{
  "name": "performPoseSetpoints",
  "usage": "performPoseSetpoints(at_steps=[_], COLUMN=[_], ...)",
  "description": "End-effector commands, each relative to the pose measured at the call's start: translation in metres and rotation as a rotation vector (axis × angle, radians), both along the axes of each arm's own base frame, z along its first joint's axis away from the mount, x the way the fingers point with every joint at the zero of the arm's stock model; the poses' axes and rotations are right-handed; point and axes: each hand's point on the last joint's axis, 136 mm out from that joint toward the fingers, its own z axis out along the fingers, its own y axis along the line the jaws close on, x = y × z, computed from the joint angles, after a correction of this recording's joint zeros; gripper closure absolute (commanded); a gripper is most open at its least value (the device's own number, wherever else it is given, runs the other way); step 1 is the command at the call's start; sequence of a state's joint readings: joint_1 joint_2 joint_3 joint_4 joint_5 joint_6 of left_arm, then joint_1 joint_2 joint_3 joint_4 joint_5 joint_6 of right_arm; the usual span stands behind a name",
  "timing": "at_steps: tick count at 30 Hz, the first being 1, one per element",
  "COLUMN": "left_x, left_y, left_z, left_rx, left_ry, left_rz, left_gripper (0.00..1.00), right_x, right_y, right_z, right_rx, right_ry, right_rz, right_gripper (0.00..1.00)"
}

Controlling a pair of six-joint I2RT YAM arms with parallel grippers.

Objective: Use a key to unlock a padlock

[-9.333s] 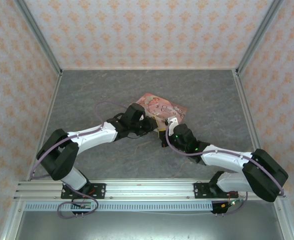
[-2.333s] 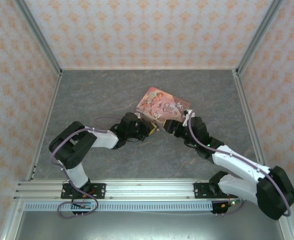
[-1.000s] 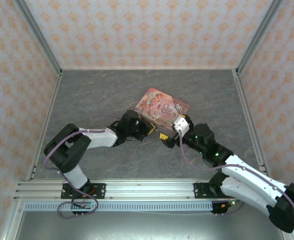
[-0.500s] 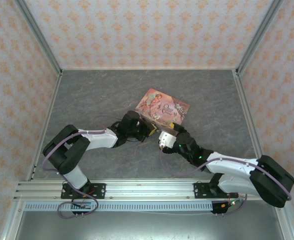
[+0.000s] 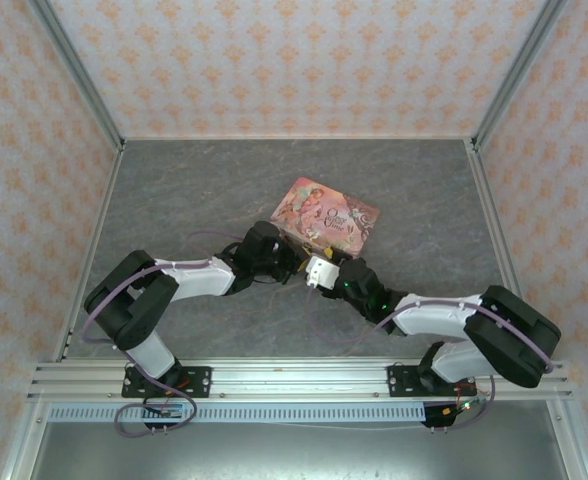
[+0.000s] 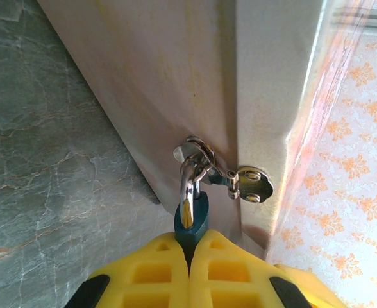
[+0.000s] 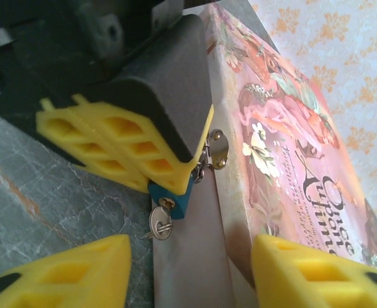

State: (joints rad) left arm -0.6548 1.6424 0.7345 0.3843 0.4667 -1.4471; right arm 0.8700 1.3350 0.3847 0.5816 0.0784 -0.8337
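Step in hand: you were at the point of taking hold of the key (image 7: 159, 222). It already sat in the keyhole at the padlock's lower end, with nothing gripping it.
Padlock (image 7: 175, 199): the small teal body hung by its shackle from the hasp (image 7: 217, 149) on the side wall of the pink tin (image 7: 284, 128), which lay on the grey surface (image 6: 47, 160).
Left gripper (image 6: 190, 256): its yellow fingers were pressed together on the padlock body, steadying it.
Right gripper (image 7: 188, 269): its fingers stood spread, one on each side of the key and below it, touching neither key nor lock.
Next move, as I judged it: you needed to pinch the key's round head squarely, then twist the wrist about the key's own axis.
Risk: an off-centre pinch could have pulled the key out.
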Motion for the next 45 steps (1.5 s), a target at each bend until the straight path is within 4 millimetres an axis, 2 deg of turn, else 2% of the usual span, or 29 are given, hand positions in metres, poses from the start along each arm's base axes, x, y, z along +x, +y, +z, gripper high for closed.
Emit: performPoseSetpoints(at_steps=[1, 9, 28, 34, 42, 45], left_x=[0.009, 0.009, 0.008, 0.007, 0.007, 0.006], left_y=[-0.008, -0.009, -0.010, -0.011, -0.013, -0.013], left_z=[0.036, 0.036, 0.036, 0.036, 0.036, 0.035], left_rx=[-0.058, -0.060, -0.062, -0.064, -0.064, -0.063], left_ry=[-0.083, -0.081, -0.080, -0.080, -0.079, -0.077], left_rz=[0.005, 0.003, -0.002, -0.004, -0.008, -0.010], left_gripper=[1.00, 1.00, 1.00, 1.00, 1.00, 1.00], right_x=[0.003, 0.005, 0.010, 0.015, 0.020, 0.020], right_y=[0.011, 0.013, 0.019, 0.019, 0.024, 0.026], right_z=[0.010, 0.003, -0.008, -0.005, 0.000, 0.002], right_rx=[0.054, 0.062, 0.070, 0.118, 0.181, 0.206], right_ry=[0.000, 0.030, 0.058, 0.059, 0.064, 0.072], right_rz=[0.005, -0.007, -0.033, -0.074, -0.096, -0.097], right_gripper=[0.54, 0.67, 0.80, 0.86, 0.87, 0.90])
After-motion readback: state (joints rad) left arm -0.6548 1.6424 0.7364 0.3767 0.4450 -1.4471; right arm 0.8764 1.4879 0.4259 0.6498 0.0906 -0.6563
